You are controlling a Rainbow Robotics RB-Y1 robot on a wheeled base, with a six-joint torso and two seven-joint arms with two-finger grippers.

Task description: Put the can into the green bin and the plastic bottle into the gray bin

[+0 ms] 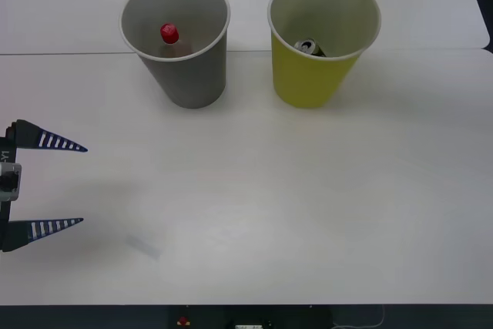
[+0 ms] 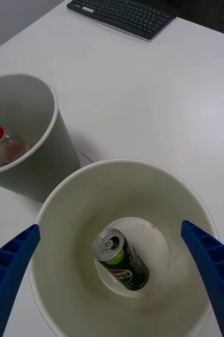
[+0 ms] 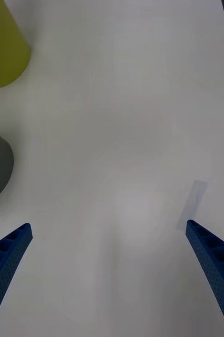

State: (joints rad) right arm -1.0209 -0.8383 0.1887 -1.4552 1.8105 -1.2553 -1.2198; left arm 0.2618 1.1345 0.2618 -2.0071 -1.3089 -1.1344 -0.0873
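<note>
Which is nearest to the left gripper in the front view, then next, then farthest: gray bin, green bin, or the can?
From the left gripper, at the table's left edge:
1. gray bin, far left.
2. green bin, far right.
3. can, inside the green bin; too close to call against it.

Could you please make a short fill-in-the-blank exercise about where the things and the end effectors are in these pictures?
1. The small dark drink can lies inside the ____ bin.
2. The clear plastic bottle with the red cap stands in the ____ bin.
3. The right end effector, open, is above the yellow-green bin.
4. The left end effector is open above the white ____.

Missing words: yellow-green; gray; table
</note>
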